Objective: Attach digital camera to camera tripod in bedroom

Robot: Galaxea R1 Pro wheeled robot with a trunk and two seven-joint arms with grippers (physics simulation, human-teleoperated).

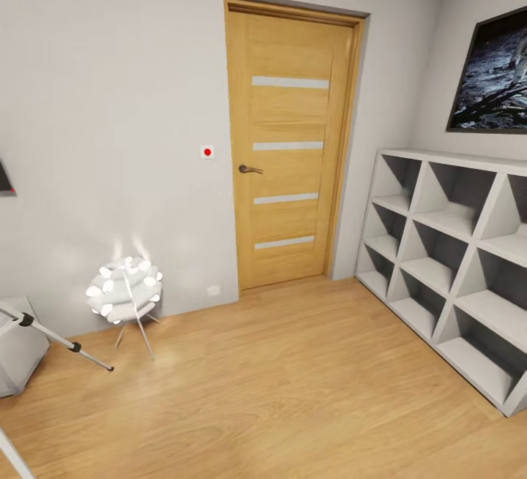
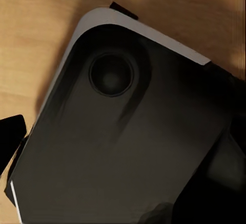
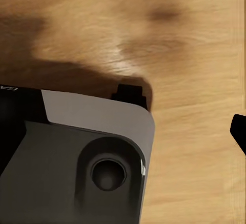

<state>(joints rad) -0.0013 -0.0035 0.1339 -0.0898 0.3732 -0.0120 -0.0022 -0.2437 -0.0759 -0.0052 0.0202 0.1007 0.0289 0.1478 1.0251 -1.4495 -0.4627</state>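
1. A wooden door (image 1: 291, 146) is standing shut in the pale grey wall (image 1: 110, 99) of the bedroom, with a small switch with a red dot (image 1: 208, 151) beside it.
2. Silver legs of the tripod (image 1: 55, 336) are reaching onto the wood floor (image 1: 293, 384) at the head view's left edge, near a glowing white lamp (image 1: 124, 290).
3. A grey shelf unit (image 1: 454, 259) is lining the right wall under a dark picture (image 1: 494, 73).
4. Both wrist views are looking down on the robot's dark base (image 2: 123, 142) over the floor; the jaws' state I cannot tell.
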